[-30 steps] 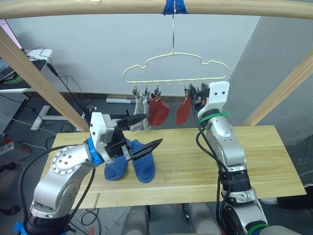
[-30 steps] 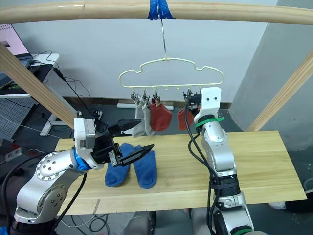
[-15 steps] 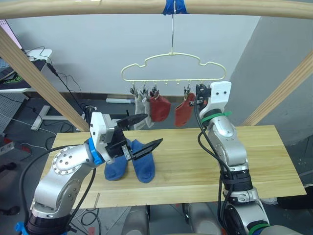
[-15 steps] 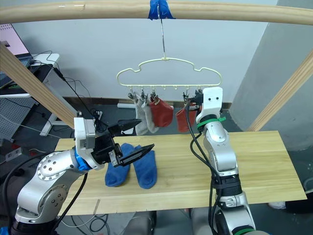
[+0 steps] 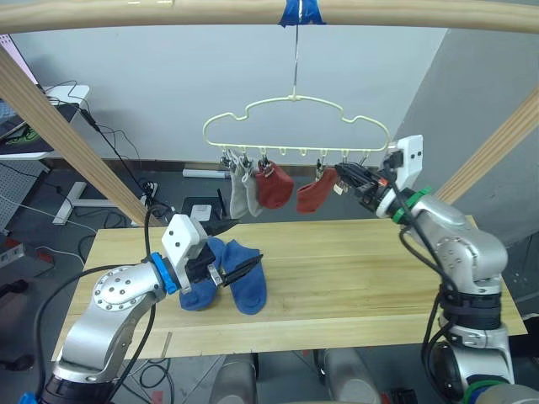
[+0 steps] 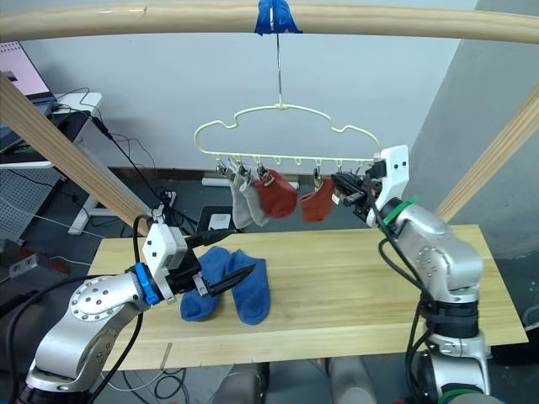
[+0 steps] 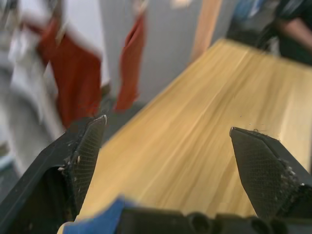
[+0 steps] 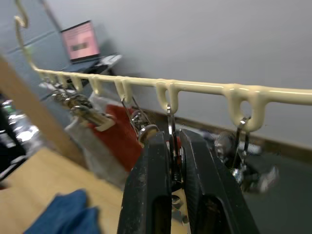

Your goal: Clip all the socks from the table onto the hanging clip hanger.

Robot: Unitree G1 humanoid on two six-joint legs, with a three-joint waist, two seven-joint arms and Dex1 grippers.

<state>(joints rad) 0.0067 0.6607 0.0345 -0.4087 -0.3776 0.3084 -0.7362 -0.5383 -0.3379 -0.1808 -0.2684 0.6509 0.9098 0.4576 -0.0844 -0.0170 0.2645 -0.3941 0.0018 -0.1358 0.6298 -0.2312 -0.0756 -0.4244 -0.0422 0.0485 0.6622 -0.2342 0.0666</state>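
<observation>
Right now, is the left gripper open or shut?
Open. The left gripper hangs over the blue socks on the table with its two black fingers spread wide apart; the left wrist view shows bare tabletop between them.
</observation>
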